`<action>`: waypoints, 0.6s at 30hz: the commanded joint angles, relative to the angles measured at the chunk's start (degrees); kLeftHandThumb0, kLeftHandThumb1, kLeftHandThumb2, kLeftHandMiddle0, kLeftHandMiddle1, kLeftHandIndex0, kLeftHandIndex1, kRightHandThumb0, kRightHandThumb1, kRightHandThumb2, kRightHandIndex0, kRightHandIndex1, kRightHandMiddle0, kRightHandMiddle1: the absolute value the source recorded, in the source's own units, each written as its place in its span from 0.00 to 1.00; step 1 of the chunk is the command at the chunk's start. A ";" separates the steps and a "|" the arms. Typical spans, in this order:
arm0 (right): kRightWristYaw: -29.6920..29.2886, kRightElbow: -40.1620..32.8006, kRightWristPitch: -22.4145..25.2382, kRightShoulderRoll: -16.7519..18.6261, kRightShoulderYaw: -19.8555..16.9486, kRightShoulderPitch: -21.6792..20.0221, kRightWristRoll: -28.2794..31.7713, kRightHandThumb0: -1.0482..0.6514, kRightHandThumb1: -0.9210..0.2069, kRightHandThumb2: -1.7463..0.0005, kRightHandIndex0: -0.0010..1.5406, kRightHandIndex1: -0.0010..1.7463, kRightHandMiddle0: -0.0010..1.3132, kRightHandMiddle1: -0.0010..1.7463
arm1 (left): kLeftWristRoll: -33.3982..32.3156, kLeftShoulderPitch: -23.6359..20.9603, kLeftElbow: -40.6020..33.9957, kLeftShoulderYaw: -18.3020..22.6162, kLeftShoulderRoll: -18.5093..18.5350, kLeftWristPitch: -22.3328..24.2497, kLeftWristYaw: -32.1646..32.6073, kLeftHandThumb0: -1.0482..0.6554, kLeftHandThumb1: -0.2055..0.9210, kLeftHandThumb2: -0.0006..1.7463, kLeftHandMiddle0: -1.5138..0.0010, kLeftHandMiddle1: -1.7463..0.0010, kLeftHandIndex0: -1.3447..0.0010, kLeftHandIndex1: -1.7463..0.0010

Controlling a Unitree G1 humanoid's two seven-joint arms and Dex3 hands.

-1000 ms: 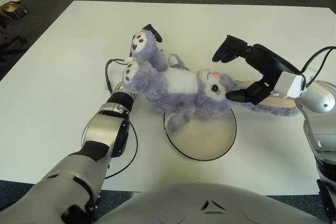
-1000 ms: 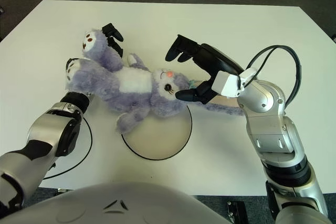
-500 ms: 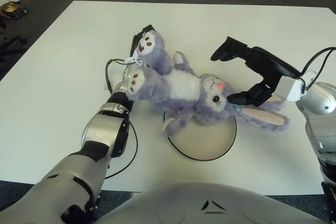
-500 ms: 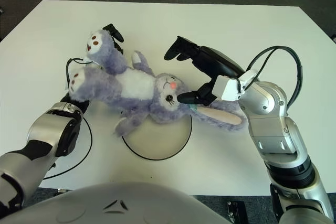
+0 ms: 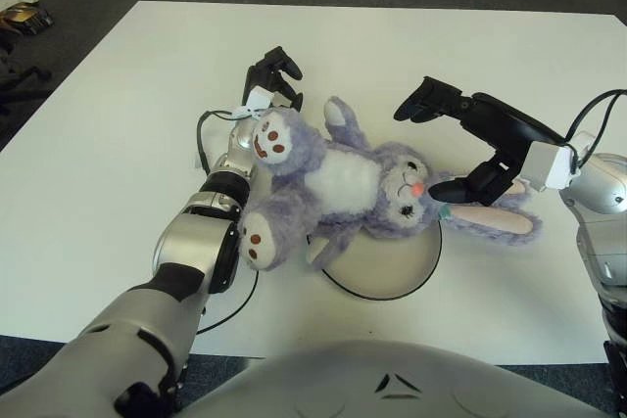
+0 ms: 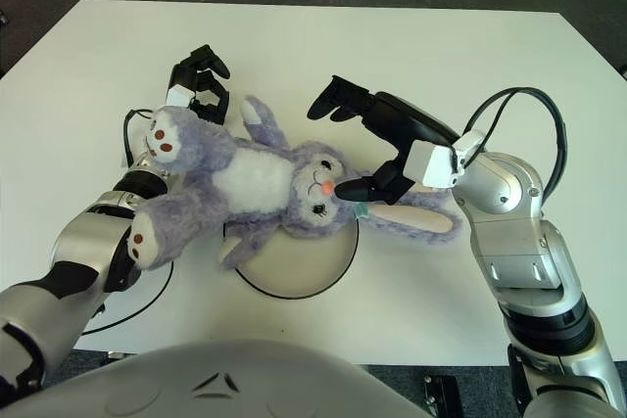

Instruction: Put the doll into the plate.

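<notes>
One round plate sits nearest on the white table, and the purple doll lies face-up across its far rim, feet toward the robot's left, head and ears toward its right. Right hand hovers by the head, fingers spread. Left hand lies beyond the raised foot, fingers apart, holding nothing.

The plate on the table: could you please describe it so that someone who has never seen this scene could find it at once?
On the white table, look just in front of the robot's body, between its two arms. The plate is a round, pale disc with a thin dark rim, lying partly under the head and belly of the purple plush rabbit doll. It is the only flat round dish there.
</notes>
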 commanded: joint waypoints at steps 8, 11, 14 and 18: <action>4.16 -1.67 2.92 -6.94 1.04 -3.53 -2.67 0.32 0.60 0.41 0.06 0.41 0.00 0.61 | -0.27 -1.11 -0.76 0.03 -0.11 1.40 -0.25 0.61 0.08 0.98 0.36 0.17 0.42 0.00; 5.10 -2.12 4.26 -8.77 1.79 -3.89 -4.14 0.34 0.60 0.41 0.05 0.36 0.00 0.60 | -0.49 -1.06 -0.81 0.14 -0.15 1.34 -0.60 0.61 0.08 0.97 0.36 0.17 0.41 0.00; 5.80 -2.45 6.56 -9.18 1.68 -4.82 -3.83 0.36 0.60 0.40 0.05 0.35 0.00 0.60 | -0.69 -0.98 -0.73 0.23 -0.07 0.52 -1.07 0.61 0.08 0.97 0.36 0.17 0.41 0.00; 6.04 -1.98 9.47 -9.06 0.70 -5.99 -2.74 0.39 0.60 0.38 0.06 0.36 0.00 0.61 | -0.66 -0.96 -0.51 0.20 0.04 -0.24 -1.31 0.61 0.08 0.98 0.36 0.16 0.41 0.00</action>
